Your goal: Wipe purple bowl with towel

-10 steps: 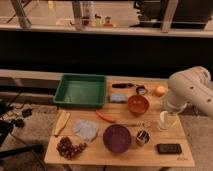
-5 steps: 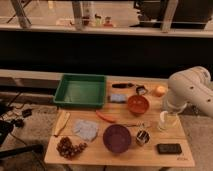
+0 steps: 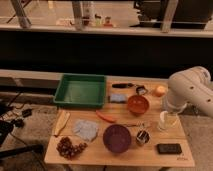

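Note:
The purple bowl (image 3: 117,137) stands upright near the table's front edge, at the middle. Just left of it the pale blue-grey towel (image 3: 86,129) lies crumpled on the wood, apart from the bowl. My white arm (image 3: 190,90) reaches in from the right. Its gripper (image 3: 167,119) hangs well above the table's right side, well right of the bowl and towel. It looks open, with nothing in it.
A green tray (image 3: 80,91) sits at the back left. Around the task's things lie an orange bowl (image 3: 137,104), a blue pad (image 3: 118,98), an orange fruit (image 3: 159,90), a carrot-like piece (image 3: 106,117), a small metal cup (image 3: 142,137), a black slab (image 3: 169,148), dark grapes (image 3: 69,147) and a pale utensil (image 3: 61,122).

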Controlling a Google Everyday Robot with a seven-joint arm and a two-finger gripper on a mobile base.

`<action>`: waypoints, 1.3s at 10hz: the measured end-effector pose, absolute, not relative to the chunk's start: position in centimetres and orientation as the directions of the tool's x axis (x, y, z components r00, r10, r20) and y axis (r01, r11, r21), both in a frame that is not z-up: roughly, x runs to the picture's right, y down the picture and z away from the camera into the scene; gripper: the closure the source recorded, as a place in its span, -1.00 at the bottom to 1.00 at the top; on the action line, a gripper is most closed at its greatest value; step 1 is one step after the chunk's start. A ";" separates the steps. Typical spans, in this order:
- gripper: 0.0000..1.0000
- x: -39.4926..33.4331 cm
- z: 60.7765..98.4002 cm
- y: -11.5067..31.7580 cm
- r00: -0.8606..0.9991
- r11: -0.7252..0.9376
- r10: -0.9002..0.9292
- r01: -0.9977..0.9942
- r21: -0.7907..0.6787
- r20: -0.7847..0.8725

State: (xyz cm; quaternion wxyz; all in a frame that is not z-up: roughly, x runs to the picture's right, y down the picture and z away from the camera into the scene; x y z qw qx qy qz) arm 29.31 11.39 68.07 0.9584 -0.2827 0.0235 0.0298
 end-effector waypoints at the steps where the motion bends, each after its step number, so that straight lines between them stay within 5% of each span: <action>1: -0.60 29.3 68.1 11.4 0.997 0.838 0.044 -0.070 -0.541 -0.062; 9: -0.60 29.0 67.8 11.8 0.998 0.838 0.039 -0.057 -0.543 -0.044; 13: -0.60 23.2 66.7 13.2 0.999 0.832 -0.001 0.026 -0.554 0.046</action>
